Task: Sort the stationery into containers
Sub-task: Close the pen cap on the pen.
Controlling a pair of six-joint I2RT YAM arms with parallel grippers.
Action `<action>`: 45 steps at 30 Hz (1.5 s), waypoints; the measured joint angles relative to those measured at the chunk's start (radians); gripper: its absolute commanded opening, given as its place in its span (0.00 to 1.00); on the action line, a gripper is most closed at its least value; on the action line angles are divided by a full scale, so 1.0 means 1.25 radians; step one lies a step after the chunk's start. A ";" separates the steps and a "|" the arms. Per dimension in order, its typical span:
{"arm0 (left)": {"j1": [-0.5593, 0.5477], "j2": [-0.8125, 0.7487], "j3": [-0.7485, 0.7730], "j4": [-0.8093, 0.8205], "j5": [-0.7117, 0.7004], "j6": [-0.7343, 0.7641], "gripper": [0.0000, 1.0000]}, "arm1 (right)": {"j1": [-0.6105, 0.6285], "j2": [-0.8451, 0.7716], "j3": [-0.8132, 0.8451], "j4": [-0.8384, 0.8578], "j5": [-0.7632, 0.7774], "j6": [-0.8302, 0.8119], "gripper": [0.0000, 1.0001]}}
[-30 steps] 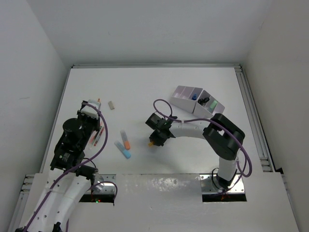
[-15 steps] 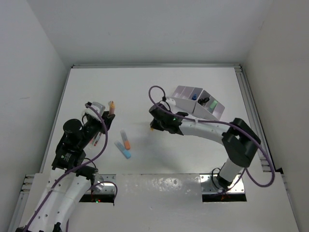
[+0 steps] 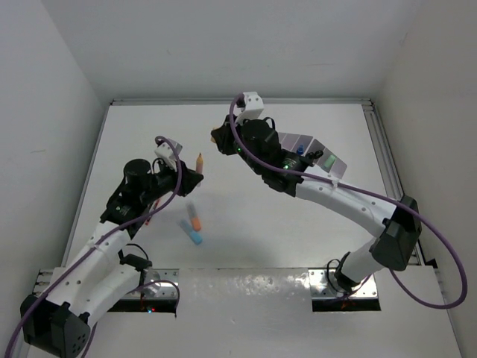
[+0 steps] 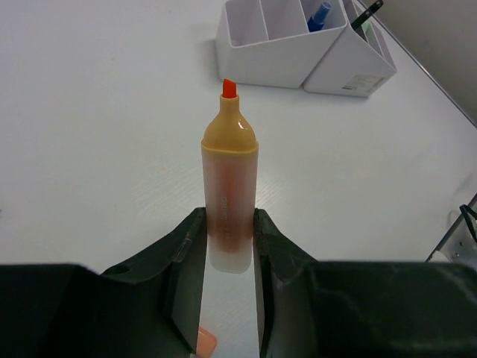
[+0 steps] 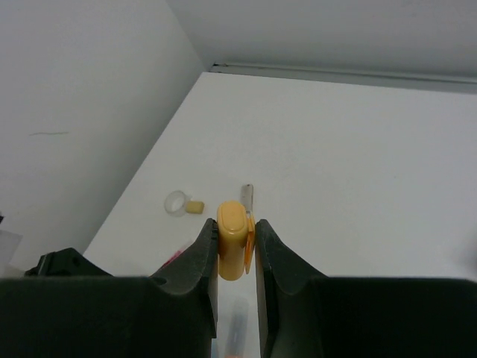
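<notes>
Uncapped orange highlighter (image 4: 229, 186), translucent barrel, chisel tip pointing out past the fingers, is sitting clamped in the left gripper (image 4: 228, 220), jaws narrow on its lower barrel. The left arm is carrying it in the air toward table centre. A second ago that gripper was out by the left edge.

Small orange-yellow plastic cap (image 5: 232, 242) is being pinched by the right gripper (image 5: 235, 227), jaws narrow around it. The right arm is now riding high and reaching to the far side, crossing in front of the white slanted plastic desk organizer (image 3: 324, 159). A second ago it was down low at mid-table.

Short orange marker (image 3: 195, 218) and short blue marker (image 3: 193, 236) are lying side by side on the white table (image 3: 261, 239), near the left arm, same spots as before.
</notes>
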 measured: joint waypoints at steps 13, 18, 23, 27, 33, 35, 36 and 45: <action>-0.035 0.035 0.013 0.034 -0.047 -0.006 0.00 | 0.037 0.064 0.015 0.047 -0.055 -0.081 0.00; -0.035 0.035 0.013 0.056 -0.053 -0.006 0.00 | 0.038 0.066 0.015 0.056 -0.062 -0.081 0.00; -0.036 0.035 0.013 0.063 -0.062 -0.004 0.00 | 0.038 0.066 0.002 0.078 -0.063 -0.080 0.00; -0.036 0.034 0.013 0.055 -0.067 0.002 0.00 | 0.038 0.066 -0.013 0.097 -0.063 -0.080 0.00; -0.038 0.030 0.013 0.061 -0.077 0.016 0.00 | 0.042 0.069 -0.025 0.098 -0.065 -0.081 0.00; -0.040 0.029 0.013 0.063 -0.083 0.022 0.00 | 0.045 0.069 -0.025 0.098 -0.064 -0.081 0.00; -0.040 0.029 0.013 0.064 -0.086 0.027 0.00 | 0.046 0.069 -0.026 0.099 -0.063 -0.081 0.00; -0.020 0.030 0.005 0.082 -0.090 0.017 0.00 | 0.055 0.066 -0.096 0.211 -0.068 -0.078 0.00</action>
